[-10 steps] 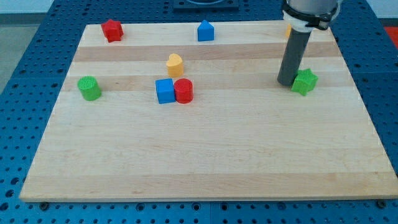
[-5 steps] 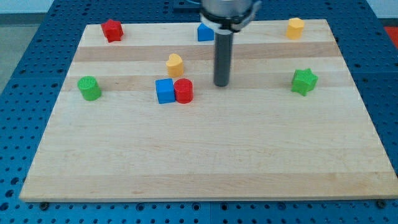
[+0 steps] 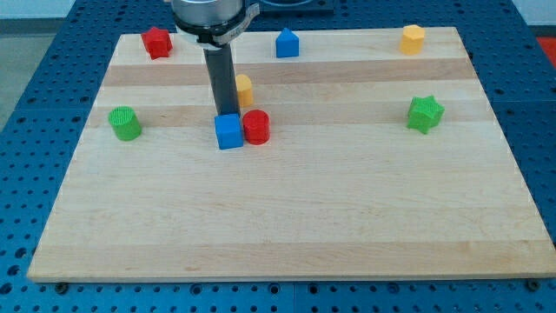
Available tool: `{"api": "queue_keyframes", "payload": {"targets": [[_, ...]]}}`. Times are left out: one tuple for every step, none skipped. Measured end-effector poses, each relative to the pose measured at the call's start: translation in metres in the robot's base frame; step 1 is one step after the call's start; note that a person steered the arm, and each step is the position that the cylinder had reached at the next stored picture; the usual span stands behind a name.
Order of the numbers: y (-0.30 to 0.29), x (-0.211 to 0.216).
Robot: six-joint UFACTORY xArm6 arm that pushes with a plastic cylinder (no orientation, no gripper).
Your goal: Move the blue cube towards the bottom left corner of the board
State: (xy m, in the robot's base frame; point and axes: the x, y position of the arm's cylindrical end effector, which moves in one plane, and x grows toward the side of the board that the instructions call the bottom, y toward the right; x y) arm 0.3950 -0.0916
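The blue cube [image 3: 228, 132] sits on the wooden board [image 3: 287, 209], left of centre. A red cylinder [image 3: 256, 127] touches its right side. My tip [image 3: 225, 114] stands right at the cube's top edge, touching or nearly touching it. The rod partly hides a yellow block [image 3: 244, 89] just above the cube and to the right.
A green cylinder [image 3: 125, 123] stands at the left edge. A red block [image 3: 157, 42] is at the top left, a blue house-shaped block [image 3: 287, 43] at top centre, a yellow block [image 3: 413, 38] at top right, and a green star [image 3: 425, 114] at the right.
My tip has moved leftwards across the board, from beside the green star to the blue cube's top edge. The blue cube has shifted slightly down.
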Motion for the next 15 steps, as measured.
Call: {"api": "queue_keyframes", "payload": {"targets": [[0.0,0.012],[0.0,0.024],[0.0,0.042],[0.0,0.06],[0.008,0.07],[0.016,0.081],[0.027,0.091],[0.042,0.104],[0.043,0.121],[0.027,0.122],[0.001,0.127],[-0.025,0.139],[-0.031,0.151],[-0.029,0.156],[-0.029,0.167]]}}
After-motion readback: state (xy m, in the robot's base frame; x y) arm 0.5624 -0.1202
